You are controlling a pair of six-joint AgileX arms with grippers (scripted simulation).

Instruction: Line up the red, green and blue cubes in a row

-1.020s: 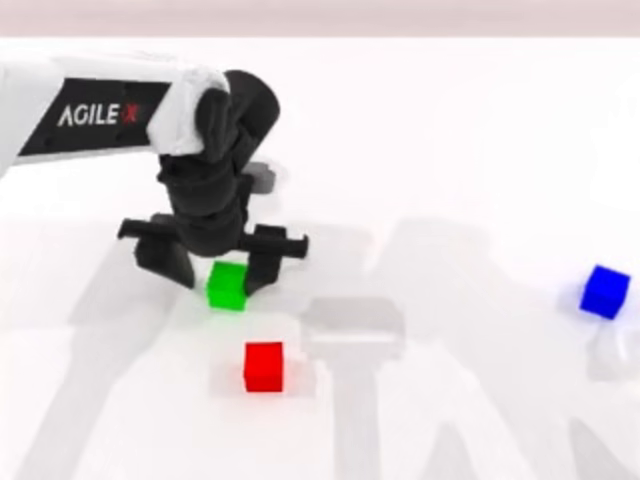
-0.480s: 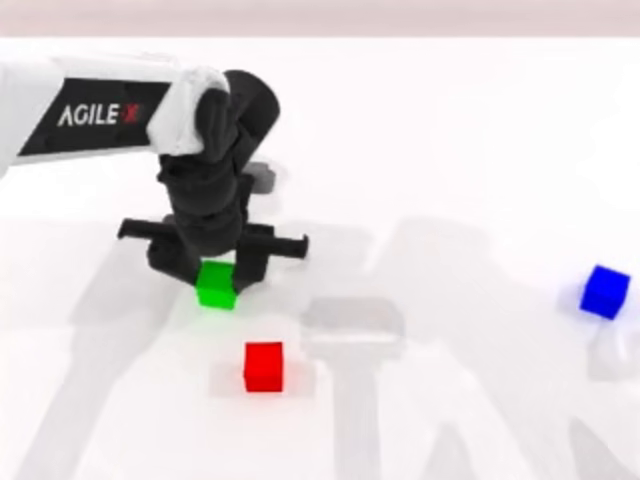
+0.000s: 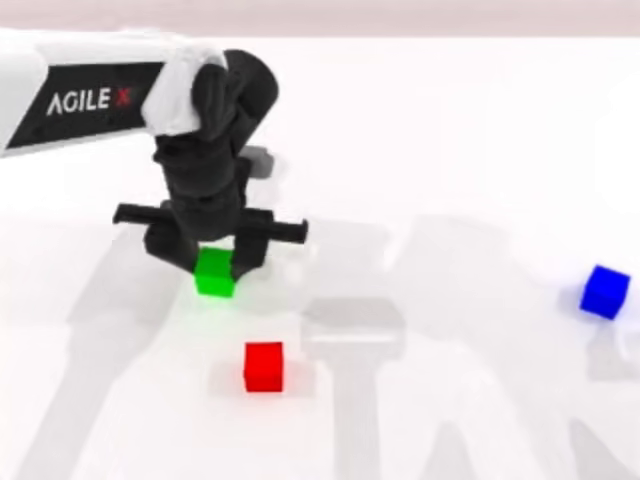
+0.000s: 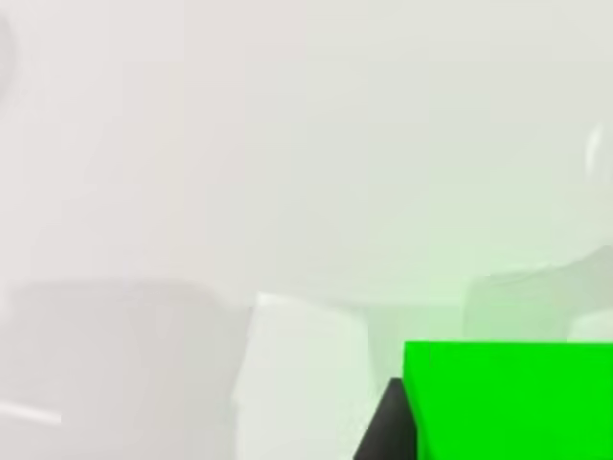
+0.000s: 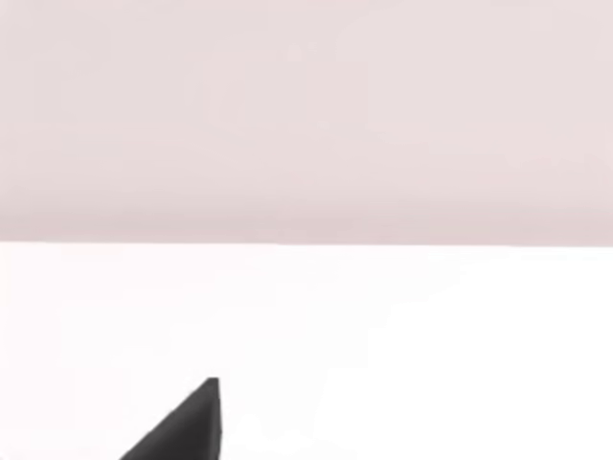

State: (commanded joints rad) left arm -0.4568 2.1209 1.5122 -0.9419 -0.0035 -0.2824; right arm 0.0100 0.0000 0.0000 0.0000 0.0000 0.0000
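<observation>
Over the last second the left gripper (image 3: 213,258) has closed its jaws on the green cube (image 3: 214,273) and carried it slightly toward the top view's left and far edge. The cube's shadow now sits a little apart from it on the tabletop (image 3: 450,150), which suggests it is being lifted. The pick therefore looks done, and the carry into a row appears to be starting.

Just right of it and nearer the front edge, the red cube (image 3: 263,366) rests where it was. Well off at the right side, the blue cube (image 3: 604,291) is also unmoved, so the 3 are not yet lined up.

The jaw tips are partly hidden behind the cube from above. In the left wrist view the green cube (image 4: 512,398) is cut off at the frame's edge beside 1 dark finger. The right arm is outside the top view. Its wrist view shows only 1 dark fingertip (image 5: 182,426), so whether the right jaws are released or clenched cannot be told.
</observation>
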